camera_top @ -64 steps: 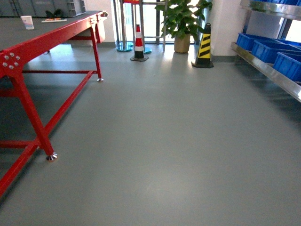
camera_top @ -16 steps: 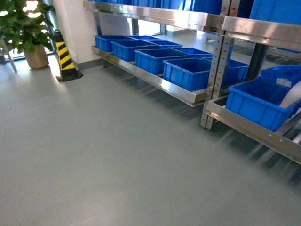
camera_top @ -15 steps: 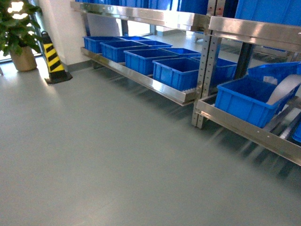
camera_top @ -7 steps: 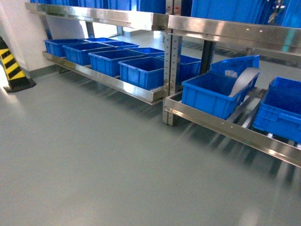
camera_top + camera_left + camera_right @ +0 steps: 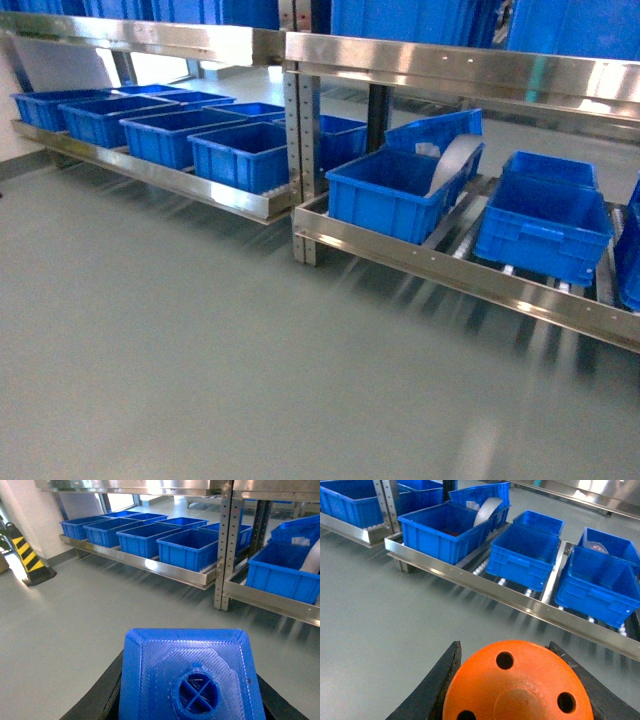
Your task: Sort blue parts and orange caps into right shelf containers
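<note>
I am carrying a blue part point(image 5: 192, 680) clamped in the left tool point(image 5: 190, 690) and an orange cap point(image 5: 517, 685) in the right tool point(image 5: 517, 690), shelf point(image 5: 440, 265) near; mixing up crates point(image 5: 385, 195) risks missorting

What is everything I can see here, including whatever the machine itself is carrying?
Blue part: one, bright blue, held in the left gripper, close to the left wrist camera.
Orange cap: one, orange with small holes in its flat top, held in the right gripper.
Containers: many, blue, lined up on the lower level of the shelf; more stand on the level above.
Shelf: shiny steel, running along the back and right of the head view.
White curved sheet: one, leaning in a container.
Warning cone: one, yellow and black striped, on the floor at left.
Floor: grey.
Left gripper: black, shut on the blue part.
Right gripper: black, shut on the orange cap.
</note>
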Available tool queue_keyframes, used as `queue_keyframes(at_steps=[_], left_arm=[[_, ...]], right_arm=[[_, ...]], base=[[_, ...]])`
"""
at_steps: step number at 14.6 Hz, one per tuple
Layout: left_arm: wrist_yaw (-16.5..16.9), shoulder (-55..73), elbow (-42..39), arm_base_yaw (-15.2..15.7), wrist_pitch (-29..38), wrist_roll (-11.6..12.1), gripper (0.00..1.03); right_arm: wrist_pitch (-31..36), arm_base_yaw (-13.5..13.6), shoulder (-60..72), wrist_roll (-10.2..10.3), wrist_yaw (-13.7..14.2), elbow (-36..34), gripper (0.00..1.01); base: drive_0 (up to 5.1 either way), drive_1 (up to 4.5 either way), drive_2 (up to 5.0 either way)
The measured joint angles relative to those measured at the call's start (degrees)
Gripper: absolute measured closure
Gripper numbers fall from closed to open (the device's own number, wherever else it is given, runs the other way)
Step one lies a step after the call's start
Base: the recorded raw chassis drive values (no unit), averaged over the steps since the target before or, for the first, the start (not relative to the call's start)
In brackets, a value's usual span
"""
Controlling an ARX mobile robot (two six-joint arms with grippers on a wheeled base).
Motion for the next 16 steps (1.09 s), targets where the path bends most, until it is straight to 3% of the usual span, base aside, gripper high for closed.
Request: queue_keyframes(at_steps=[16], left_arm=[[0.00, 0.00, 0.00, 0.00, -0.02, 0.00, 0.58]], right_arm=[[0.02, 0.00, 0.00, 0.00, 0.00, 0.00, 0.57]], base=[[-1.6, -1.61, -1.6]])
